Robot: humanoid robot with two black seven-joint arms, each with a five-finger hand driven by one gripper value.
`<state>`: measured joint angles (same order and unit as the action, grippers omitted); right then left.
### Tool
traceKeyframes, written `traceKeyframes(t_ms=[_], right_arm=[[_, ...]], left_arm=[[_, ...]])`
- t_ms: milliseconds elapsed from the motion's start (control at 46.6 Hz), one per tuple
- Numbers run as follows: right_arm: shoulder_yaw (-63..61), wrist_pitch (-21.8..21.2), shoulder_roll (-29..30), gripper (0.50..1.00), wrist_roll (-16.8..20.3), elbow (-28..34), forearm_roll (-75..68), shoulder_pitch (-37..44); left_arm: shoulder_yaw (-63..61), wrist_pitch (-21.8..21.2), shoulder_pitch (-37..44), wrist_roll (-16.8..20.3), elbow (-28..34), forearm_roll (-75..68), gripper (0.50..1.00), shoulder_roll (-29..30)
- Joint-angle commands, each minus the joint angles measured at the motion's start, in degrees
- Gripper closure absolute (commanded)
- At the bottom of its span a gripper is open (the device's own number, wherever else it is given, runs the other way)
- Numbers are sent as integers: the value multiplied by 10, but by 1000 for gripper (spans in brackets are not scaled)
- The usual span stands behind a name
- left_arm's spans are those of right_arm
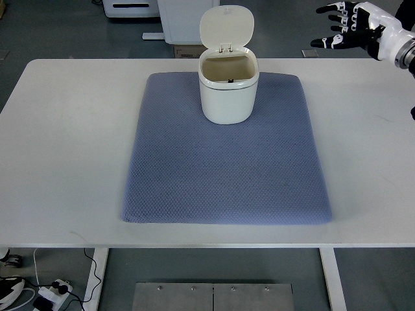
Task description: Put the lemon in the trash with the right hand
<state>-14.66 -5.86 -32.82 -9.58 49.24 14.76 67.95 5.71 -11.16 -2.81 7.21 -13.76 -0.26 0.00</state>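
Table: we log a white rectangular tabletop point(65, 149).
Mat: a blue-grey quilted fabric mat point(227, 168) lies flat across the table's middle.
Bin: a cream plastic trash bin point(228, 91) stands upright on the mat's far edge, its hinged lid raised.
Right hand: the black-and-white robot hand point(347, 27) hovers off the table's far right corner, fingers spread, holding nothing, well apart from the bin.
Lemon: we cannot see it; the bin's interior is partly hidden.
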Motion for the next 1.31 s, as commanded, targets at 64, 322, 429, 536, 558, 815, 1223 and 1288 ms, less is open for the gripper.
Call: traceKeyframes(t_ms=[64, 322, 429, 536, 558, 815, 1223, 1288], right_arm=[[-63, -1, 0, 500, 2, 0, 1, -47], [-172, -3, 12, 500, 2, -6, -1, -139], [-227, -3, 17, 500, 2, -5, -1, -186], [-269, -2, 35, 500, 3, -6, -2, -214], [-272, -1, 38, 500, 2, -7, -3, -218], [-284, 5, 86, 500, -7, -9, -83, -258], [-389, 5, 162, 500, -53, -16, -79, -313], [-393, 5, 167, 500, -69, -16, -77, -316]], left_arm=[[0, 0, 0, 0, 0, 0, 500, 0], [0, 0, 0, 0, 0, 0, 500, 0], [0, 0, 0, 0, 0, 0, 500, 0], [0, 0, 0, 0, 0, 0, 500, 0], [0, 0, 0, 0, 0, 0, 500, 0], [0, 0, 0, 0, 0, 0, 500, 0], [0, 0, 0, 0, 0, 0, 500, 0], [0, 0, 0, 0, 0, 0, 500, 0]])
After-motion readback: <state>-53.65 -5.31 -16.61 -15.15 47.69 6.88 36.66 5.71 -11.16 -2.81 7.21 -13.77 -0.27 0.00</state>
